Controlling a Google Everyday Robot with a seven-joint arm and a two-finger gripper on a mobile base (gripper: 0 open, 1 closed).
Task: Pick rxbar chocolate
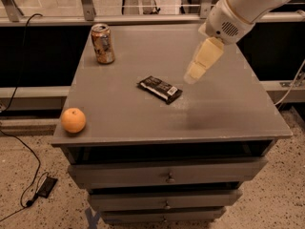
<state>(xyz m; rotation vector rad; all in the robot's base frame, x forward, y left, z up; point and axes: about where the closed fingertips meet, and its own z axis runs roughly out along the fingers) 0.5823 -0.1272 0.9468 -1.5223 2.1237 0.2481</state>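
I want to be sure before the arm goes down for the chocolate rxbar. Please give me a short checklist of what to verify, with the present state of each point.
1. rxbar chocolate lies flat on the cabinet top, in full view: ok.
2. Nothing on or against the bar: ok; the drink can and the orange are well apart from it.
3. gripper directly over the bar: not ok; it hangs off to the side away from the can.
4. Gripper in contact with the bar: not ok; they are apart.
5. Gripper turned to match the bar's narrow side: cannot tell.
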